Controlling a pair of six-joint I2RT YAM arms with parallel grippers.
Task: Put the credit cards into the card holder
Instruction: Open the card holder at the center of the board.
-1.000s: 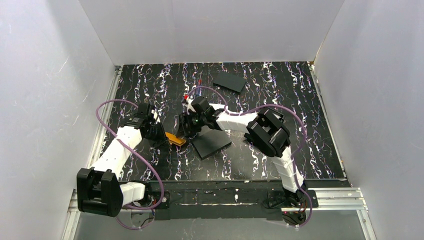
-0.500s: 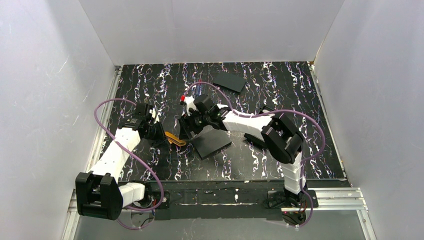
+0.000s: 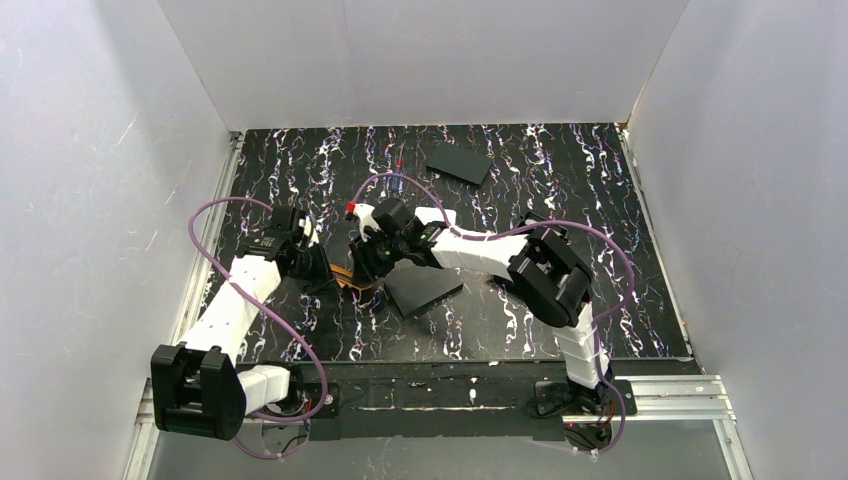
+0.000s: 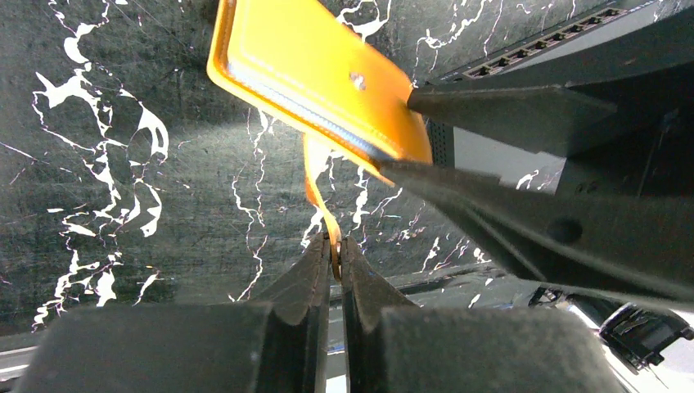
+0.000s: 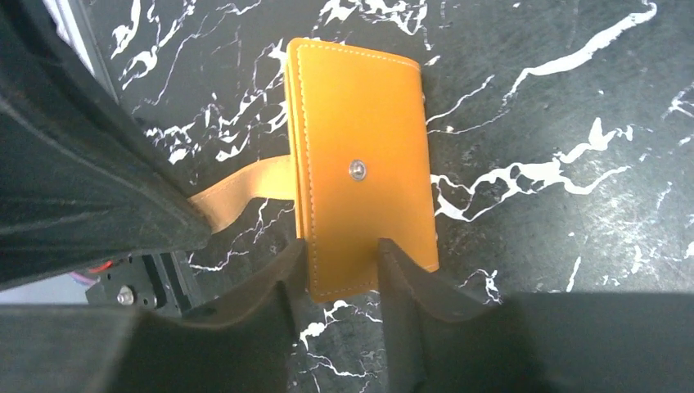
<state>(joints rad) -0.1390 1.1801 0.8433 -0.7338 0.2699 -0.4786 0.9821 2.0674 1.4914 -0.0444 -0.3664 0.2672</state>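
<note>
The orange card holder (image 3: 347, 277) is held closed above the black marbled table between my two grippers. My left gripper (image 3: 322, 268) is shut on its thin orange clasp tab (image 4: 321, 192), which stretches from the holder (image 4: 315, 78) to my fingertips (image 4: 334, 255). My right gripper (image 3: 366, 262) is partly open over the holder's near end (image 5: 360, 196). One fingertip (image 5: 282, 274) is beside the holder's edge on the tab side. The other (image 5: 409, 274) rests over its face below the snap stud (image 5: 355, 169). I cannot make out any credit card.
A flat black rectangle (image 3: 425, 285) lies just right of the holder, under the right arm. A second one (image 3: 458, 162) lies at the back of the table. White walls close in the left, back and right sides.
My right gripper has shifted a little over the holder's end. My left gripper still holds the tab and has barely moved.
</note>
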